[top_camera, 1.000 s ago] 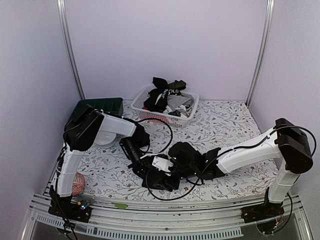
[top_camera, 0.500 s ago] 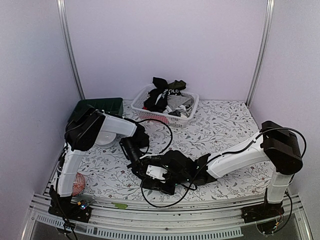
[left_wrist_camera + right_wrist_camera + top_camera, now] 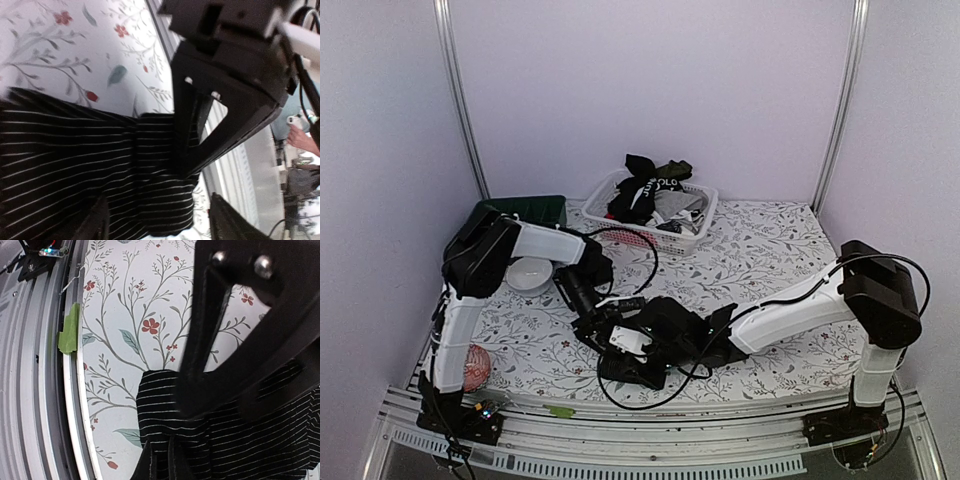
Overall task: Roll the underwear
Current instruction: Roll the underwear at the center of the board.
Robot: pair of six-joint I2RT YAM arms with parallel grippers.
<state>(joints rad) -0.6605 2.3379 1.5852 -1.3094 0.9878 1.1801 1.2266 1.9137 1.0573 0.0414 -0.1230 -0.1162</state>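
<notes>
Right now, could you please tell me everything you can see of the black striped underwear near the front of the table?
The underwear is soft black cloth with thin white stripes. It lies bunched in folds on the floral table, close to the front edge, and one thicker folded end points toward that edge. The right gripper is shut on that end. The left gripper is open over the cloth, though I cannot tell if it touches. No waistband or label shows.
</notes>
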